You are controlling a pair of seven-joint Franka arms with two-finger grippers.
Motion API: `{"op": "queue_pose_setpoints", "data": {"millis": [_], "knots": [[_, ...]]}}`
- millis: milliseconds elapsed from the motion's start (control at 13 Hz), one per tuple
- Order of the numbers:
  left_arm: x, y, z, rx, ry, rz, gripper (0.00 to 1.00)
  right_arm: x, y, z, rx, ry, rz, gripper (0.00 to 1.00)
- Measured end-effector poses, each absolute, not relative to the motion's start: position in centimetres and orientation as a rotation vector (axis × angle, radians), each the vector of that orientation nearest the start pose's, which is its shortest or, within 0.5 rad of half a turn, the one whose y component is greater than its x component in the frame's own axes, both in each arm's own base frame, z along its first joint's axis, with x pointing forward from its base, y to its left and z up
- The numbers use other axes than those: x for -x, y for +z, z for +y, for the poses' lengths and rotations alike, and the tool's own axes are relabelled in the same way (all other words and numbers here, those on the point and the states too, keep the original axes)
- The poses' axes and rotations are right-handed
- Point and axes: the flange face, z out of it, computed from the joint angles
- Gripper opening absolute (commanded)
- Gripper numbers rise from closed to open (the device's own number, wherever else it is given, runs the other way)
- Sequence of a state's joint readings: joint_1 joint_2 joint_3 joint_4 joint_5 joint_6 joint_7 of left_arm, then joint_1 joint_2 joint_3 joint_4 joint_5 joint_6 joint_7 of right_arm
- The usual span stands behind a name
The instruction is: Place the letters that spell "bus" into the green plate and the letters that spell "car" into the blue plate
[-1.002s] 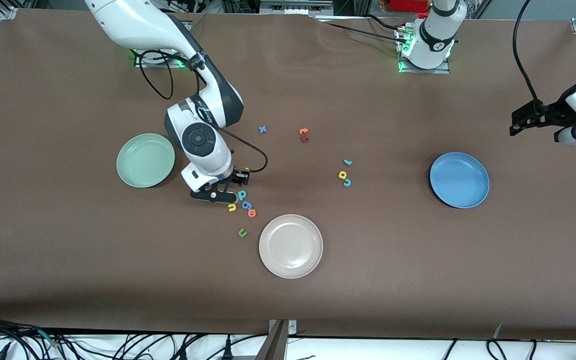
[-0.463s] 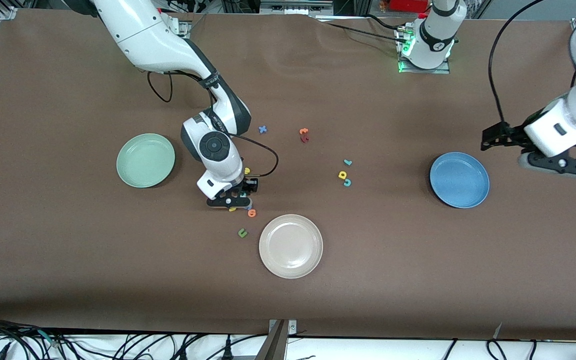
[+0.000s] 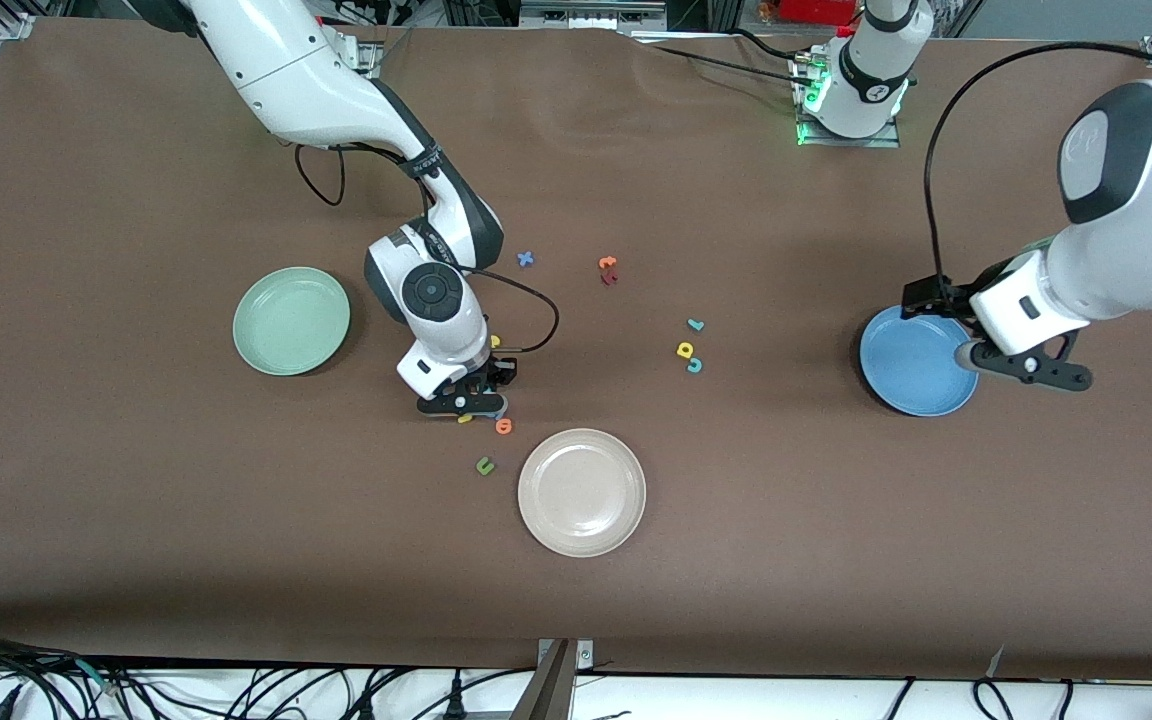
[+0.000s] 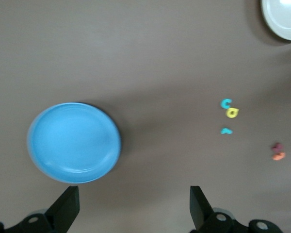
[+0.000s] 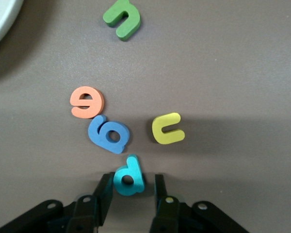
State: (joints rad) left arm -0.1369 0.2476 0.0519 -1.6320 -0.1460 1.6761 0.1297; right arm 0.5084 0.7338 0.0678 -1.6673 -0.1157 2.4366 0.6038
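front view: the right gripper [image 3: 463, 403] is down at the brown table [image 3: 136, 520], over a cluster of tiny foam letters between the round pale mint-green plate [image 3: 291, 321] and the round beige plate [image 3: 582, 492]. a small orange foam letter [image 3: 504, 426] and a dark green foam u [image 3: 484, 465] lie just nearer the camera than it. a yellow foam s [image 3: 494, 341] peeks out beside the wrist. the teal foam r [image 3: 695, 324], yellow foam a [image 3: 684, 349] and teal foam c [image 3: 695, 365] sit together mid-table, well apart from both plates. the left gripper [image 3: 1026, 367] hangs over the rim of the round medium-blue plate [image 3: 911, 365].

left wrist view: the left fingers [image 4: 65, 209] stand wide apart with nothing between them, above the blue plate, which holds no letters.

right wrist view: the right fingers [image 5: 102, 195] are on either side of the teal foam b/p-shaped letter [image 5: 129, 176], just at its edges; whether they press it i cannot tell. a blue foam letter [image 5: 109, 134] touches it, and the yellow foam u [image 5: 168, 129] lies near.
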Motion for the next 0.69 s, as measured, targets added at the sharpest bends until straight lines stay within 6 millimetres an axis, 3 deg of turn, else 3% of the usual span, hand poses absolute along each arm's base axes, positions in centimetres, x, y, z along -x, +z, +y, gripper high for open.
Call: {"op": "queue_pose_setpoints", "data": {"millis": [154,463,540,694], "knots": [[-61.5,42.7,-9.3,3.251,0.376,0.264,1.0,-57.5,17.8,37.0,3.147,-0.071,-0.073,0.25],[-60.3,35.7,-17.9,3.208,0.394,0.182,1.0,-57.9,18.5,37.0,3.157,-0.066,-0.091,0.23],[-59.6,34.3,-19.4,3.198,0.394,0.115,1.0,-58.2,19.6,36.4,3.18,-0.044,-0.101,0.23],[-58.1,32.9,-21.8,3.166,0.414,-0.071,1.0,-59.5,23.1,33.4,3.248,0.023,-0.14,0.23]]}}
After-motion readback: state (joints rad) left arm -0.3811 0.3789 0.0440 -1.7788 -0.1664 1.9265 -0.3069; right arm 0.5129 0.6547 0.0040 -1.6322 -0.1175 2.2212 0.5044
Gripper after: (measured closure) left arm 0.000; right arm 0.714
